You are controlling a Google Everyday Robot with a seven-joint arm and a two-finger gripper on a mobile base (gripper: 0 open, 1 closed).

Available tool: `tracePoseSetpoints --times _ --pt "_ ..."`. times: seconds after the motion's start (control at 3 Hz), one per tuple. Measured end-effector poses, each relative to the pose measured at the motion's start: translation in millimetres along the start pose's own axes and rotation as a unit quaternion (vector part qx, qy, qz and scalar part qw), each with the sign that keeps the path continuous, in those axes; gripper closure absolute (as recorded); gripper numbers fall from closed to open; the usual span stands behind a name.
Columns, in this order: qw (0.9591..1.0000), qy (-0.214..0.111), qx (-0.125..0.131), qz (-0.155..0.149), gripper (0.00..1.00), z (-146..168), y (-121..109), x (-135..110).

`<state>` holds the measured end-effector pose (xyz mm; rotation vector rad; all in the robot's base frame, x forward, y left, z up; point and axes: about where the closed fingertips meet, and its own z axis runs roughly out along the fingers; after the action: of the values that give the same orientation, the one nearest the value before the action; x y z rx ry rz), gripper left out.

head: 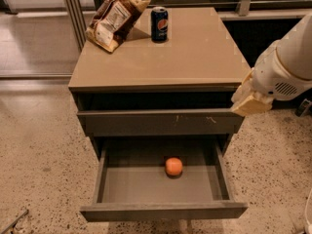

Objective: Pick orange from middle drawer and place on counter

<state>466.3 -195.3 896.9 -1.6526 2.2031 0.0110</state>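
The robot's pale tan gripper (249, 104) hangs at the right edge of the cabinet, just beside the end of the scratched grey upper drawer front (146, 122), on a bulky white arm (285, 67); whether it is open or closed cannot be told. The step in hand looks like the approach. The gripper should swing left and down over the wide, shallow grey-brown middle drawer (161, 211), clear the closed front above it, then descend straight and close across the fruit's widest part, since smooth round skin may roll from a glancing touch. The small, round, bright-orange orange (173, 166) sits alone on the flat grey drawer floor, slightly right of centre, untouched. The smooth tan-beige counter (195, 57) carries a dark blue soda can (159, 24) and a crumpled brown snack bag (114, 17) toward its back left.
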Motion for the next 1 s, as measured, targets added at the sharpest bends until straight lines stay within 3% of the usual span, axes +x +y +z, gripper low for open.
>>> tracePoseSetpoints --times 0.33,0.67,1.0 --pt "0.9991 -0.007 -0.033 0.024 0.89 66 5 10" --pt "0.9949 0.004 -0.081 0.059 1.00 135 17 27" --pt "0.9949 0.004 -0.081 0.059 1.00 135 17 27"
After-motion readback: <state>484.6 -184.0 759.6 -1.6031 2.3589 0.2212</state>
